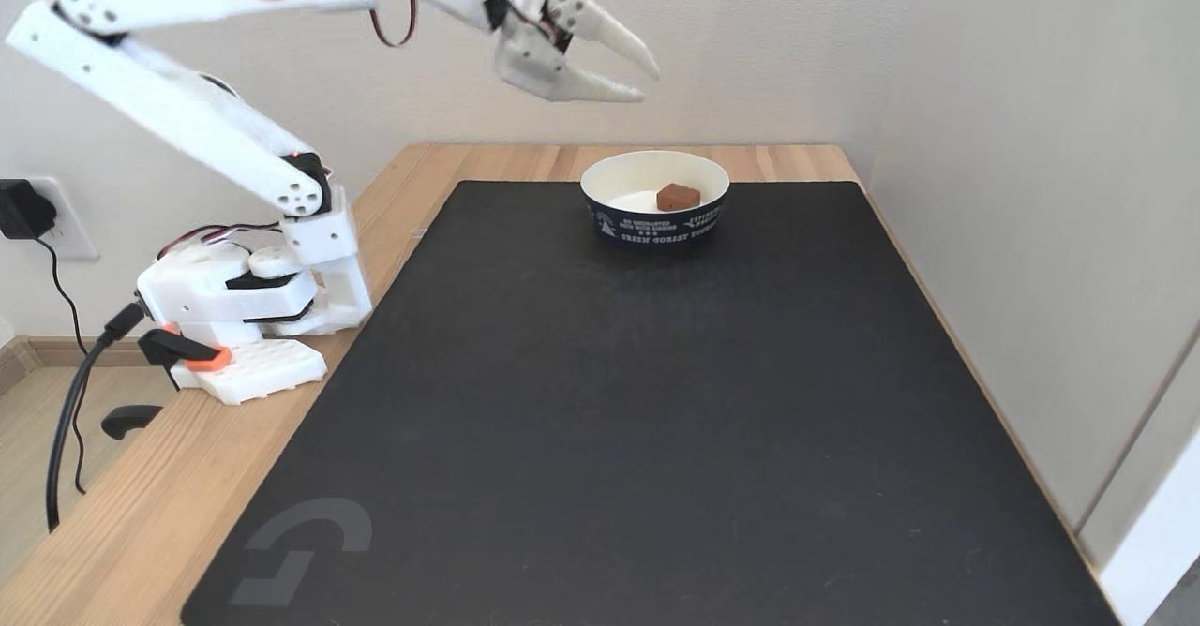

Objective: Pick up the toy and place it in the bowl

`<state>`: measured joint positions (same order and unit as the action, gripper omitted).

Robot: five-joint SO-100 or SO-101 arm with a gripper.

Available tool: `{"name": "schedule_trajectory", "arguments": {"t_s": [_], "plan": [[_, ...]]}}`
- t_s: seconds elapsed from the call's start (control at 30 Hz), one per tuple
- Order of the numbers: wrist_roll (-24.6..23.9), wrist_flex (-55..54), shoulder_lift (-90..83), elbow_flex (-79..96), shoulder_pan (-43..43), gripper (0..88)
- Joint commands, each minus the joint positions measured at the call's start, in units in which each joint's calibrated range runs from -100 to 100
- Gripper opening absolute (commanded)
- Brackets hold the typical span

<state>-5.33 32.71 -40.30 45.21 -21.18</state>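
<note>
The reddish-brown toy (678,196) lies inside the bowl (653,225), on its cream-white floor toward the right. The navy bowl with white print stands at the far end of the black mat. My white gripper (650,83) hangs in the air well above the bowl, slightly to its left, fingers pointing right and a little down. It is open, with a clear gap between the two fingertips and nothing held.
A black mat (647,420) covers most of the wooden table (141,504). The arm's base (253,307) is clamped at the table's left edge, with cables trailing off to a wall socket. A wall runs close along the right side.
</note>
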Motion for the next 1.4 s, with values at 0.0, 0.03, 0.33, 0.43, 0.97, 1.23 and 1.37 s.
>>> {"name": "schedule_trajectory", "arguments": {"t_s": [0.0, 0.03, 0.33, 0.43, 0.97, 1.23, 1.37], "plan": [[0.1, 0.1, -23.3, 22.7, 11.5, 2.5], [0.1, -0.1, -27.1, 27.5, 13.4, 2.5], [0.1, 7.3, -58.9, 53.7, 19.3, 2.2], [0.2, 8.9, -59.1, 54.3, 19.5, 2.2], [4.0, 20.7, -59.2, 54.3, 20.0, 2.6], [3.8, 20.7, -59.1, 54.3, 20.1, 2.5], [3.8, 20.6, -59.1, 54.3, 20.1, 2.5]]}}
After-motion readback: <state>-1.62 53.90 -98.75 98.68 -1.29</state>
